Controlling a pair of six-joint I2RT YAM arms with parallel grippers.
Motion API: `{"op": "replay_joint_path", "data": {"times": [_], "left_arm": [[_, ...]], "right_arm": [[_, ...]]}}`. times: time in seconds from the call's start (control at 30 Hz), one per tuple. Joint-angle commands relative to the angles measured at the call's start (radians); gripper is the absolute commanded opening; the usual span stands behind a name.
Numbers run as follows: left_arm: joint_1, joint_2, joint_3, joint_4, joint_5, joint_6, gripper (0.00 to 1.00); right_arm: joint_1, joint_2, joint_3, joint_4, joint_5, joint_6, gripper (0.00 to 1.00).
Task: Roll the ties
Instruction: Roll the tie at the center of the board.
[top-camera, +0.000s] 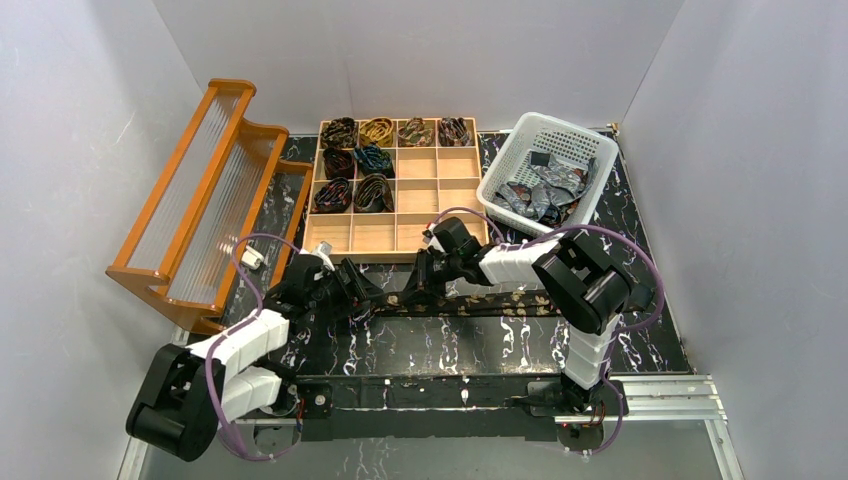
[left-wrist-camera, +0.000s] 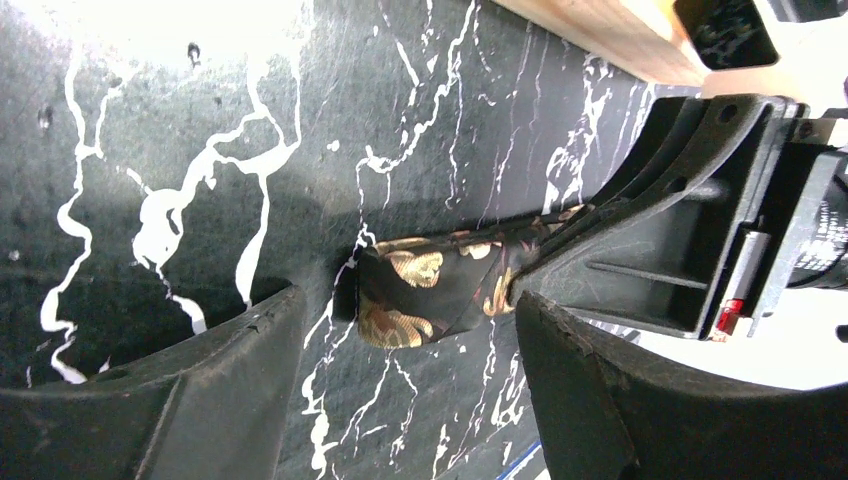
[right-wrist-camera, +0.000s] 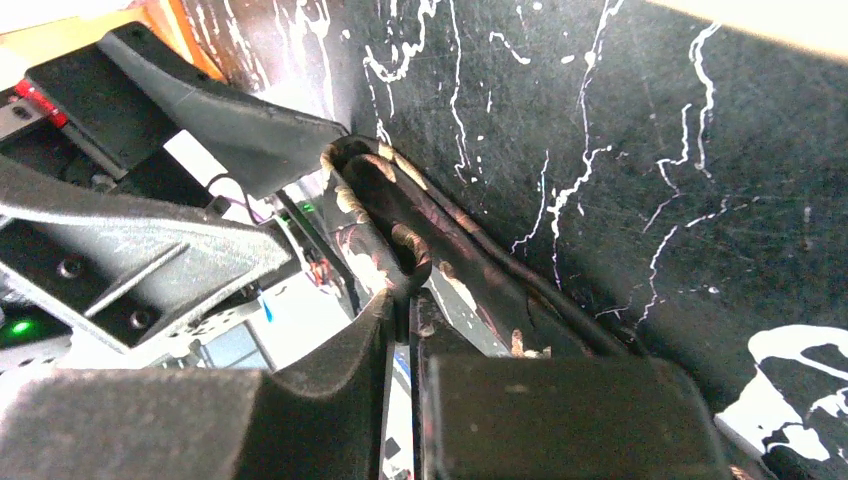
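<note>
While the top view took in the whole table (top-camera: 450, 345), it showed eight rolled ties (top-camera: 375, 160) sitting in the far-left compartments of the tray (top-camera: 455, 195), with the other compartments bare. At the right, loose ties (top-camera: 540, 190) lay heaped in the basket (top-camera: 505, 208), so about half of the job looked undone. One dark tie (top-camera: 500, 305) lay flat along the table in front of the tray. Its left end reached the spot where the left gripper (top-camera: 365, 290) and right gripper (top-camera: 420, 285) met. From the left wrist, the left gripper's fingers (left-wrist-camera: 240, 350) stood wide apart and held nothing, and the tie's (left-wrist-camera: 440, 270) gold-patterned end lay turned over on itself between them. The right gripper's tip (left-wrist-camera: 525, 275) pressed at that fold from the right. From the right wrist, the right gripper's fingers (right-wrist-camera: 330, 350) were drawn almost together. They appeared to pinch the folded end of the tie (right-wrist-camera: 390, 215), which curled into a small loop just ahead of the tips. One left finger (right-wrist-camera: 250, 130) was just beside the loop. The roll seemed barely begun, no more than its first turn. The rest of the strip lay unrolled toward the right, and the coil had yet to be wound and placed in the tray.
</note>
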Motion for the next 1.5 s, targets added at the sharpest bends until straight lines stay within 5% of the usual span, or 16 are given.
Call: {"op": "replay_joint_path", "data": {"times": [0.0, 0.3, 1.03, 1.27, 1.47], "left_arm": [[0.023, 0.027, -0.057, 0.110, 0.084, -0.021, 0.73], [0.030, 0.043, -0.120, 0.169, 0.116, -0.076, 0.62], [0.030, 0.130, -0.028, -0.023, 0.038, 0.097, 0.45], [0.030, 0.165, 0.012, -0.098, 0.028, 0.194, 0.30], [0.031, 0.148, 0.037, -0.128, 0.028, 0.216, 0.35]], "right_arm": [[-0.006, 0.010, -0.041, 0.141, -0.072, 0.049, 0.16], [-0.002, 0.015, -0.137, 0.300, -0.028, 0.097, 0.15], [0.018, -0.020, -0.077, -0.074, 0.174, -0.009, 0.24], [0.020, -0.089, -0.024, -0.182, 0.225, -0.082, 0.45], [0.020, -0.220, 0.012, -0.215, 0.270, -0.229, 0.70]]}}
